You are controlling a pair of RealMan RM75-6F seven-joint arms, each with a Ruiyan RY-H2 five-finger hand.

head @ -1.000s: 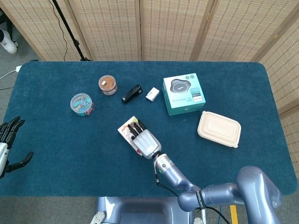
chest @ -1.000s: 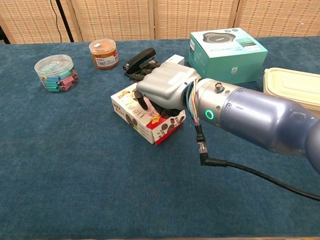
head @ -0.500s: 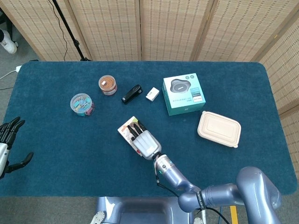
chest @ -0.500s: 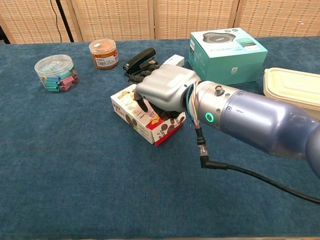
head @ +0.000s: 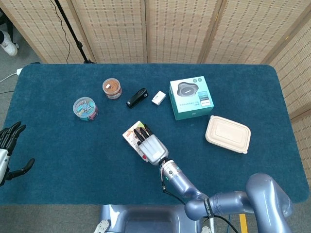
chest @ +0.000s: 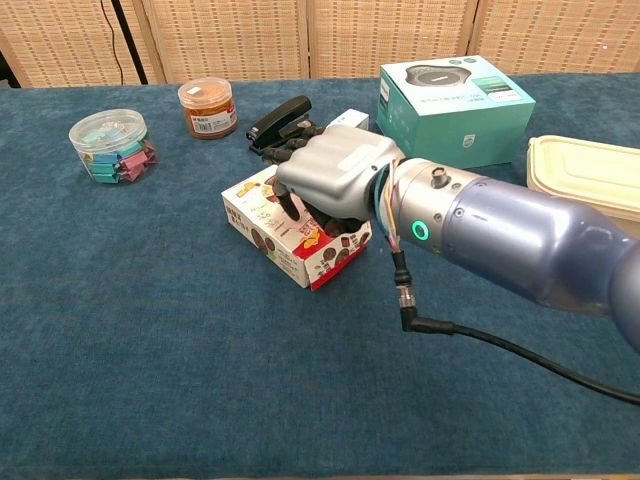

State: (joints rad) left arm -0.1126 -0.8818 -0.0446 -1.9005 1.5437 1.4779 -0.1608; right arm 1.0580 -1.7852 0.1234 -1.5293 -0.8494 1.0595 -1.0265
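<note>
The snack box (chest: 290, 235), a small white carton with a red end and printed chocolate cookies, lay flat on the blue desk (chest: 150, 330), skewed to the edge, its top partly covered by the right hand (chest: 330, 180).

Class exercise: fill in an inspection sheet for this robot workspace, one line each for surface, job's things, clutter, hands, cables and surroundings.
Surface: dark blue carpet-like table cover, flat.
Job's things: white and red printed cardboard snack box lying flat near the table's middle, under the right hand.
Clutter: clear plastic tub of coloured clips; orange-lidded round jar; black stapler; small white box; teal product carton; beige lidded food container.
Hands: right hand rests on the snack box, fingers curled over it; a firm grip cannot be confirmed. Left hand above the table's left part, fingers apart, holding nothing.
Cables: black cable trailing from the right wrist across the cover.
Surroundings: woven folding screens behind.
</note>
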